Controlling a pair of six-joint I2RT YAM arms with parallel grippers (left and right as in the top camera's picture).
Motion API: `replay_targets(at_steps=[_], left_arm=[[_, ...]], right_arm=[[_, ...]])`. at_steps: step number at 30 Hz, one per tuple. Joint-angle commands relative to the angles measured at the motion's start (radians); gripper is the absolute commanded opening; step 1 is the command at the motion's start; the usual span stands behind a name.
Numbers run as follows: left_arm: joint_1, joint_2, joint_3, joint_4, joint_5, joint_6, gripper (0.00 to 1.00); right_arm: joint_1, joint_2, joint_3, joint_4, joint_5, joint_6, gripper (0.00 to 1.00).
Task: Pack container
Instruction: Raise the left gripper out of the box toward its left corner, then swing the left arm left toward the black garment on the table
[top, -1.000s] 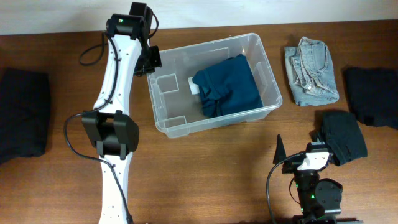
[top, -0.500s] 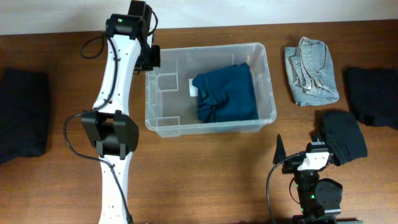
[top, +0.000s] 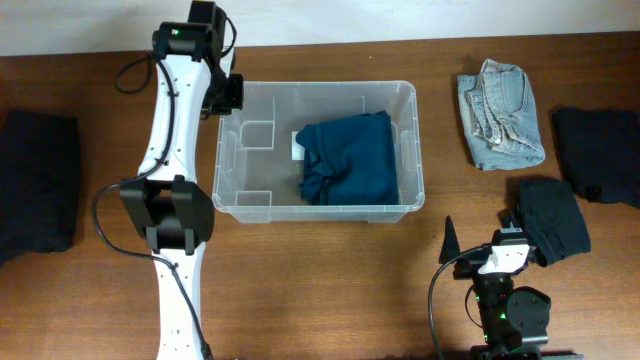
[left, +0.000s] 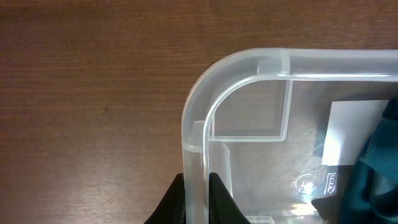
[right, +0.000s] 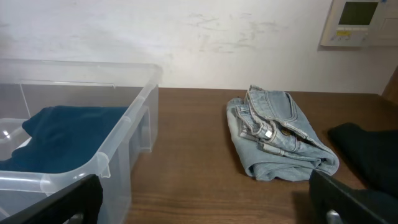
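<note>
1. A large rectangular clear plastic container (top: 330, 86) sits mid-way across the brown wooden surface (top: 330, 290), its long sides running left to right.
2. In its right half lies a folded dark teal cloth (top: 350, 160), which covers part of a white label (top: 297, 145) on the base.
3. The left jaws, at the end of the white left arm (top: 170, 130), are pinched almost shut on the container's left wall, close to its far-left corner. One finger (left: 171, 208) is outside the rim and the other is inside.
4. The right jaws stand wide open and hold nothing. They are on the black right arm (top: 505, 305), at the near right and well apart from the container.
5. Folded light blue jeans (top: 500, 112) lie to the right of the container.
6. A black cloth bundle (top: 552, 218) lies just beside the right arm.
7. A second black garment (top: 600, 155) is at the right edge, and a third black garment (top: 35, 180) is at the left edge.
</note>
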Motion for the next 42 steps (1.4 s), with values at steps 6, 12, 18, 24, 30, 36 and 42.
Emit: replay_targets(at_steps=[6, 12, 18, 24, 30, 36, 42], left_arm=[[0.007, -0.013, -0.006, -0.014, -0.009, -0.072, 0.01], [0.008, -0.013, -0.006, -0.023, 0.019, -0.098, 0.01], [0.008, -0.013, -0.006, -0.028, 0.018, -0.097, 0.25], [0.008, -0.013, -0.006, -0.024, 0.014, -0.091, 0.36], [0.008, -0.017, 0.016, -0.027, 0.014, -0.090, 0.42], [0.008, -0.044, 0.097, -0.066, 0.014, -0.057, 0.61], [0.022, -0.128, 0.173, -0.098, 0.006, -0.054, 0.99]], right_arm=[[0.006, -0.008, -0.005, -0.006, -0.002, 0.000, 0.98], [0.006, -0.008, -0.005, -0.006, -0.002, 0.000, 0.98], [0.006, -0.008, -0.005, -0.006, -0.002, 0.000, 0.98], [0.006, -0.008, -0.005, -0.006, -0.002, 0.000, 0.98], [0.006, -0.008, -0.005, -0.006, -0.002, 0.000, 0.98], [0.006, -0.008, -0.005, -0.006, -0.002, 0.000, 0.98], [0.006, -0.008, -0.005, -0.006, -0.002, 0.000, 0.98]])
